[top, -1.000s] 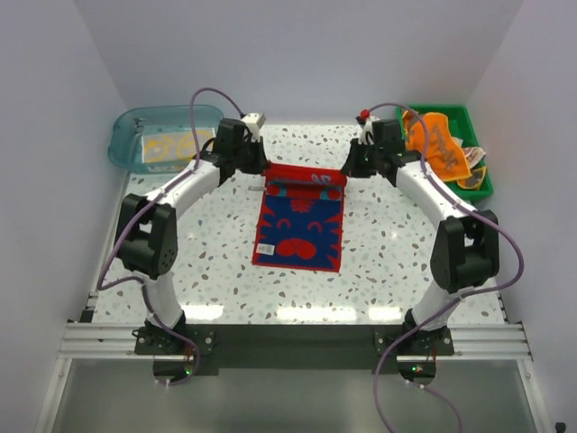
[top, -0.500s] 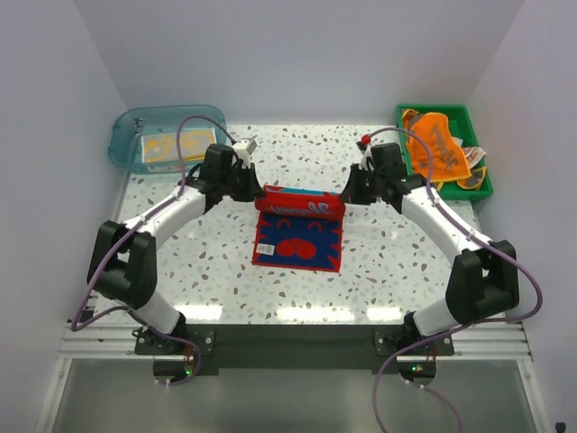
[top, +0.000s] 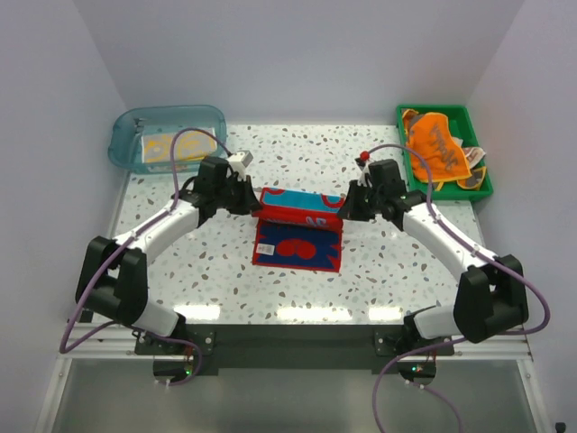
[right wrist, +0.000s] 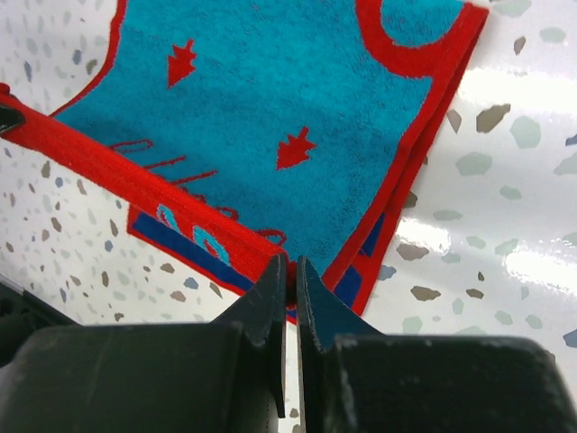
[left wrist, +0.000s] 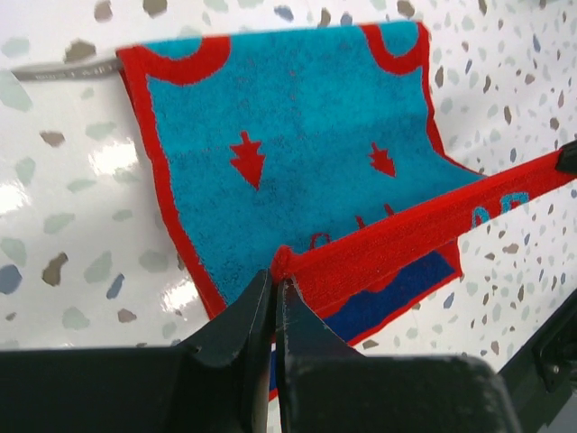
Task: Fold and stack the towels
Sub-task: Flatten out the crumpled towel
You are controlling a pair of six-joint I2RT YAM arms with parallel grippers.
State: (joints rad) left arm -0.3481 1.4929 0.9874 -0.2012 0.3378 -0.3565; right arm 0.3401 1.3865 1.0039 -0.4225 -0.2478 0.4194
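A teal towel with red trim (top: pixel 298 225) lies mid-table, its far edge lifted and drawn over toward the near edge, showing the teal back. My left gripper (top: pixel 258 209) is shut on its left corner (left wrist: pixel 281 262). My right gripper (top: pixel 343 211) is shut on its right corner (right wrist: pixel 290 275). The red hem stretches taut between them (left wrist: pixel 424 225). An orange towel (top: pixel 437 144) lies with other cloths in the green tray (top: pixel 476 124). A cream towel with yellow ducks (top: pixel 167 148) lies in the clear blue tub (top: pixel 122 144).
The tub stands at the back left, the tray at the back right. White walls close in the back and sides. A grey strip (left wrist: pixel 63 70) lies on the table by the towel's far left corner.
Both grippers have carried the towel's far edge toward the near side, so more teal back shows and less of the blue face. Both arms have moved lower and drawn back.
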